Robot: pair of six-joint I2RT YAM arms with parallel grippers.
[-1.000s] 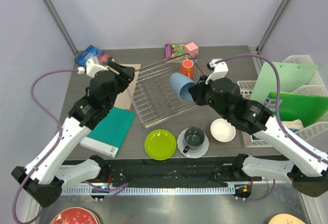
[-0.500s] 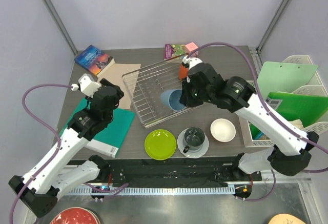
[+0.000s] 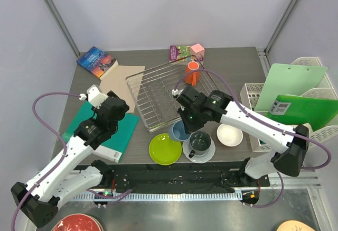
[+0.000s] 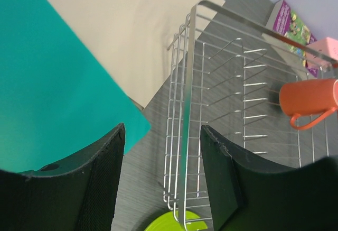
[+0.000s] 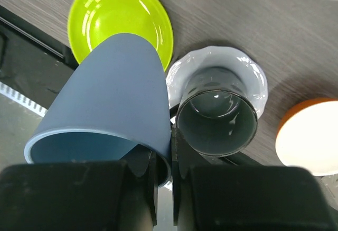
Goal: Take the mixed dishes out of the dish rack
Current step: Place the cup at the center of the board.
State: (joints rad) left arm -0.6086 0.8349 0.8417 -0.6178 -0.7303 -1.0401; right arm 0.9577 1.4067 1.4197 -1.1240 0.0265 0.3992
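Right tool [image 5: 165, 154] clamped on rim of light blue cup [image 5: 113, 93]. Cup tilted, low over surface [image 5: 317, 40]. Lime-green plate [image 5: 124, 17] just left, dark grey mug [image 5: 216, 117] just right. Left tool [image 4: 161, 151] partly open, empty.

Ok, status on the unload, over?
Right gripper shut on light blue cup, over gap between lime-green plate and dark grey mug. Left gripper open, empty, left of dish rack. Orange mug in rack. Gap tight.

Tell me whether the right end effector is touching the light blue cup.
Touching. The right wrist view shows the right end effector clamped on the light blue cup at its rim wall, no gap.
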